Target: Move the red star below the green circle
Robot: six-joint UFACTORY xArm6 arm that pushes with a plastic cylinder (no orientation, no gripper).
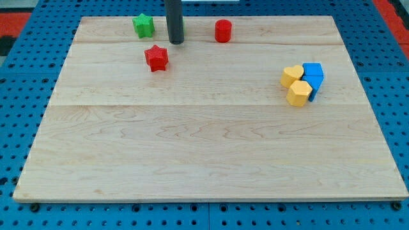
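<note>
Wooden board (211,166) on a blue pegboard surround, read from the view's left to its right. Green star (144,25) near the top edge; the green circle, to its right, is partly hidden behind the rod. Red star (156,57), the block to be moved, lies just below and to the right of the green star, apart from it. My tip (176,42) stands above and to the right of the red star, near it but not touching, between the green star and the red cylinder (222,30); this placement would suit a push down and to the left. The rod carries no jaws, so there is no opening to report. Far right: two yellow blocks (295,84) huddled against two blue blocks (313,76), well apart from the work.
</note>
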